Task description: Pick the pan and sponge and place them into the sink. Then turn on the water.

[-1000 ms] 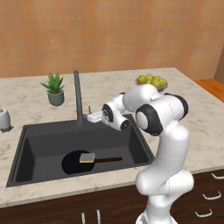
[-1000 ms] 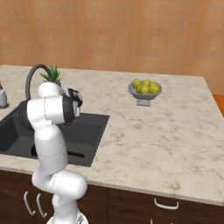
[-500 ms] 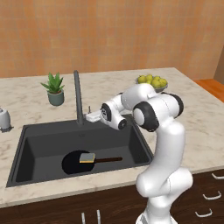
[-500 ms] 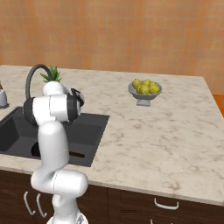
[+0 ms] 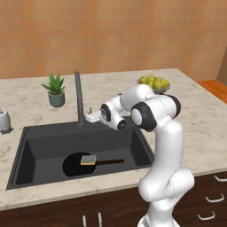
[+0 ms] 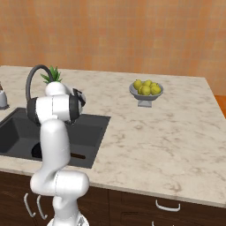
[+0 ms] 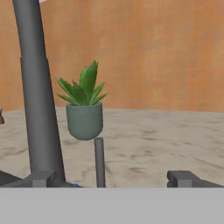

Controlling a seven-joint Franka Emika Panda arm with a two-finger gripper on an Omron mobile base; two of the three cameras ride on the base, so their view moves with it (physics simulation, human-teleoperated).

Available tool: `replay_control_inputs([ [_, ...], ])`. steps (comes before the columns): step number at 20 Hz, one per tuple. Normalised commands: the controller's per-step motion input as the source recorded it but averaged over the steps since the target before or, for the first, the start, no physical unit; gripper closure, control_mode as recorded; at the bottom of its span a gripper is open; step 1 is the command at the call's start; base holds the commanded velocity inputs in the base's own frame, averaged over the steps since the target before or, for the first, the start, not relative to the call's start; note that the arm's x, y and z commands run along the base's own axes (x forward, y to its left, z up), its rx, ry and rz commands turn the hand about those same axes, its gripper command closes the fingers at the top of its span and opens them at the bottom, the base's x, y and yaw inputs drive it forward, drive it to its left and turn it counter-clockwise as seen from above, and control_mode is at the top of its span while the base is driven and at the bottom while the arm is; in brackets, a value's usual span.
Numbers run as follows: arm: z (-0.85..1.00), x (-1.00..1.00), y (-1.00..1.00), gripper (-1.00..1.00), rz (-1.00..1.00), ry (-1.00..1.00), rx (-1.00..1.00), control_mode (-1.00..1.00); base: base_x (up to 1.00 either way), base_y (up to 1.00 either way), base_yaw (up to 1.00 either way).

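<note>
The black pan (image 5: 74, 165) lies on the floor of the dark sink (image 5: 48, 138), its handle (image 5: 111, 162) pointing right. The yellow sponge (image 5: 88, 159) rests on the pan's right side. My gripper (image 5: 91, 117) reaches left over the sink's back rim, close to the base of the tall dark faucet (image 5: 79, 98). In the hand view the gripper (image 7: 113, 179) is open, its fingertips (image 7: 41, 178) wide apart. The thin lever (image 7: 99, 161) stands between them, just right of the faucet column (image 7: 37, 109). No water runs.
A potted plant (image 5: 56, 90) stands behind the faucet, also seen straight ahead as the pot (image 7: 84, 120). A white soap dispenser (image 5: 4, 120) is at the counter's left. A bowl of lemons (image 6: 146, 90) sits to the right on the marble counter (image 6: 167, 128).
The arm has edged slightly left, bringing the hand a little closer to the faucet base. Pan and sponge have not moved.
</note>
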Motion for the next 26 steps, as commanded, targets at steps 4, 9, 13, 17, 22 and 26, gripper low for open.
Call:
replay_control_inputs([
  [4,-0.06,0.16,0.25,-1.00,-0.04,0.00,0.00,-1.00,0.00,0.00,0.00],
  [9,-0.11,0.11,0.25,-1.00,-0.03,0.00,0.00,-1.00,0.00,0.00,0.00],
  [13,-0.12,0.07,0.23,-1.00,-0.02,0.00,0.00,-1.00,0.00,0.00,0.00],
  [17,-0.12,0.16,0.23,-1.00,-0.03,0.00,0.00,-1.00,0.00,0.00,0.00],
  [22,-0.11,0.21,0.20,-1.00,-0.03,0.00,0.00,-1.00,0.00,0.00,0.00],
  [26,-0.10,0.20,0.20,-1.00,-0.03,0.00,0.00,-1.00,0.00,0.00,0.00],
])
